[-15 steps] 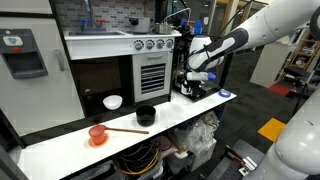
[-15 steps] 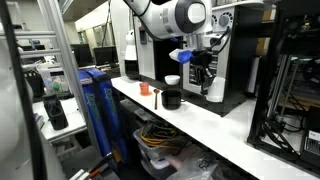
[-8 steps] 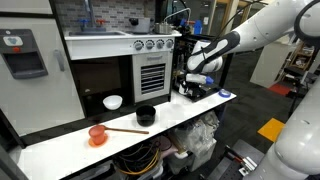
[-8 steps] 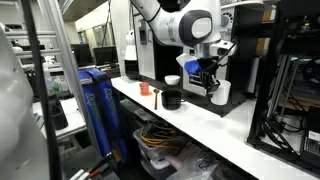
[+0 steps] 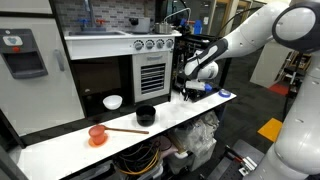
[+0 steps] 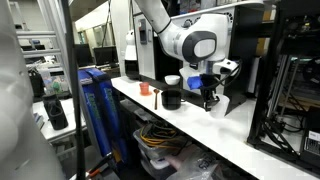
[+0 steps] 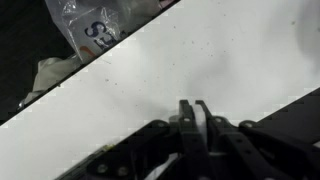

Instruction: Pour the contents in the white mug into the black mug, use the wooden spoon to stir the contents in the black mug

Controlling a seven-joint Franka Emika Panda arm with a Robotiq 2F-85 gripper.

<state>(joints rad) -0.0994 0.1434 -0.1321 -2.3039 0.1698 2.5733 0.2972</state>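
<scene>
1. Arm [image 5: 250, 35] comes in from the upper side of the frame in an exterior view, slanting down toward the table [image 5: 70, 145]. The forearm is stretched long and the wrist is bent down.
2. In an exterior view the arm [image 6: 190, 40] drops from the top, with a big round joint just above the wrist and the wrist pointing down at the table [image 6: 240, 125].
3. Pincer [image 5: 189, 92] hangs low over the table, close to it. Contact with the table is not clear.
4. Same pincer [image 6: 208, 100] seen from the other side, just beside the black mug's end of the row. It is not over any mug.
5. Wrist view: pincer [image 7: 195, 104] has its fingers pressed together, nearly closed, with a white object held between them. Only bare white table [image 7: 200, 50] lies under it.
6. A clear plastic bag [image 7: 95, 30] shows past the table edge, at the top left of the wrist view.
7. White bowl [image 5: 113, 102] sits upright behind the table near the dark appliance front, well apart from the pincer. It also shows behind the black mug [image 6: 172, 80].
8. Black mug [image 5: 146, 114] is upright, just beside the white bowl and nearer the table's front edge [image 6: 172, 99].
9. Spoon [image 5: 125, 131] lies flat on the table in front of the black mug, not held.
10. One end of the spoon reaches the orange cup [image 5: 97, 134]. I cannot tell whether they touch.
</scene>
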